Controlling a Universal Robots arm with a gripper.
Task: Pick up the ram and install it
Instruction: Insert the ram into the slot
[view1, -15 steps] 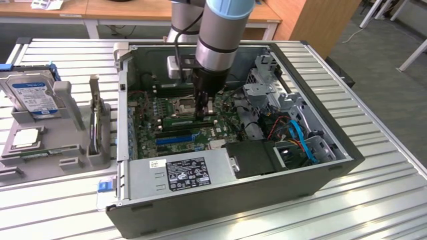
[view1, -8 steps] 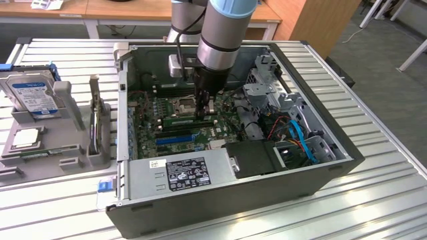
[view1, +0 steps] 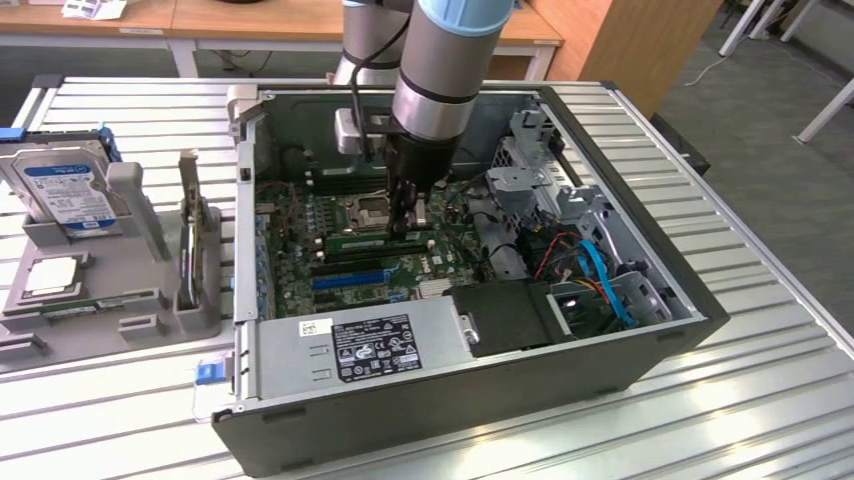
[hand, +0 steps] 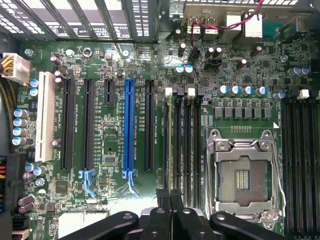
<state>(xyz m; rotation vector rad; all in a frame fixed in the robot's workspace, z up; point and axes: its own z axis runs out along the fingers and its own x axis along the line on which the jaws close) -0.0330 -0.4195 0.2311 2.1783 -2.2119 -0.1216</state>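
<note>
My gripper (view1: 407, 222) reaches down into the open computer case (view1: 467, 430), over the motherboard's memory slots (hand: 182, 140). The ram (view1: 378, 241) is a long green stick lying along those slots, right at my fingertips. In the wrist view its thin upper edge (hand: 166, 145) runs away from my black fingers (hand: 164, 200), which are pressed together on it. My gripper (hand: 170, 200) is shut on the ram. Whether the ram sits fully in its slot I cannot tell.
Beside the slots lies the empty processor socket (hand: 242, 175), with the blue expansion slot (hand: 129, 130) on the other side. A power supply (view1: 367, 345) and blue cables (view1: 607, 285) crowd the case. At the exterior view's left, a grey fixture (view1: 134, 330) holds a hard drive (view1: 67, 190).
</note>
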